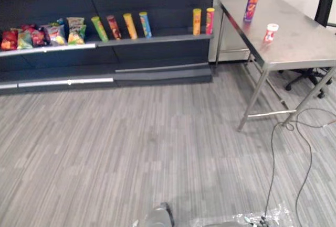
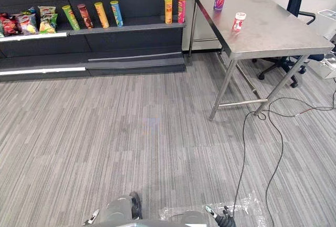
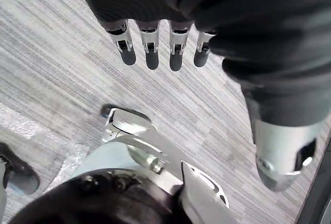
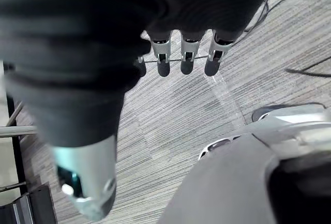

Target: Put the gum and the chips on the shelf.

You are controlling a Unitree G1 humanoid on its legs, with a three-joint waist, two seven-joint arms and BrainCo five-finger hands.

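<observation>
Up in the upper right of the left eye view, the tall purple chips can (image 1: 252, 1) stands upright near the far end of a steel surface (image 1: 299, 46). The gum tub (image 1: 270, 32), small and white with a red label, stands on the same surface, a little nearer the camera and to the right of the can, apart from it. Neither touches a hand.

The dark shelf (image 1: 157, 39) runs across the upper left and top centre of the frame, its right end just beside the surface's far left corner. On its board, a row of four leaning cans (image 1: 121, 26) sits at the middle, two upright cans, one yellow and one pink, stand at the right end, and bright snack bags (image 1: 47, 34) crowd the left. A black office chair (image 1: 324, 7) shows at the far upper right, behind the surface.

Grey striped carpet floor (image 1: 131, 143) covers the lower part of the frame.

In its wrist view, the left hand (image 3: 151, 53) hangs above the carpet, its fingers (image 3: 176, 58) straight and side by side, the thumb apart, holding nothing. The right hand (image 4: 187, 61) likewise hangs over the floor with fingers (image 4: 212, 62) straight and empty.
</observation>
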